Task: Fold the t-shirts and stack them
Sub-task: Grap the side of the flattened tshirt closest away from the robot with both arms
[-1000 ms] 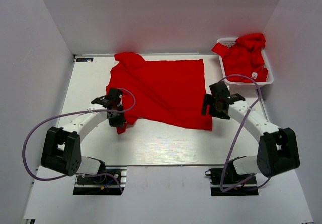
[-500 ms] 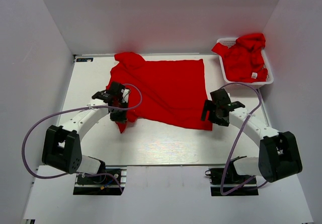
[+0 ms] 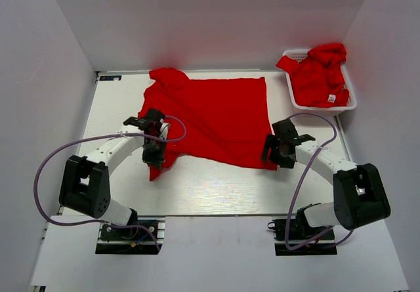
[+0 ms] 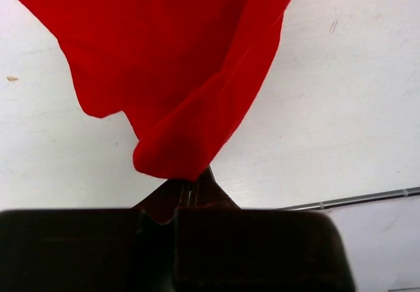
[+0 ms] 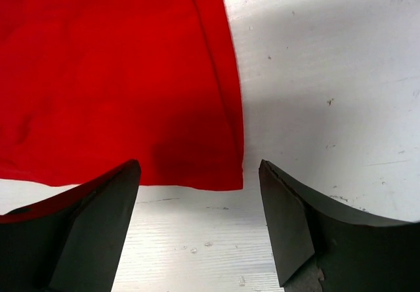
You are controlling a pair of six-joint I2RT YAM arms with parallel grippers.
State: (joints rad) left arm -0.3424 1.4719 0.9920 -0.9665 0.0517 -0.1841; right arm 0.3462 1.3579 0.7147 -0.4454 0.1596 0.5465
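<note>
The top external view shows the spread t-shirt (image 3: 216, 115) lying flat across the far half of the table (image 3: 210, 190), with the left gripper (image 3: 156, 157) at its near left corner and the right gripper (image 3: 272, 153) at its near right corner. This view does not resolve finger state. The left wrist view does: the left gripper (image 4: 190, 190) has its fingers pressed together on a bunched fold of the spread t-shirt (image 4: 177, 75), which drapes away from them over the bare table (image 4: 341, 108). The right wrist view shows the right gripper (image 5: 197, 200) with fingers (image 5: 98, 220) spread wide, nothing pinched; the hemmed corner of the spread t-shirt (image 5: 131, 75) lies flat on the table (image 5: 328, 75) just ahead of the gap. Only the top external view shows the white lattice basket (image 3: 352, 103) at the far right corner of the table. The heaped t-shirts (image 3: 318, 72) fill it, draping over its rim, one bearing a white tag (image 3: 332, 98). A purple cable (image 3: 178, 126) loops over the left part of the spread t-shirt beside the left gripper.
</note>
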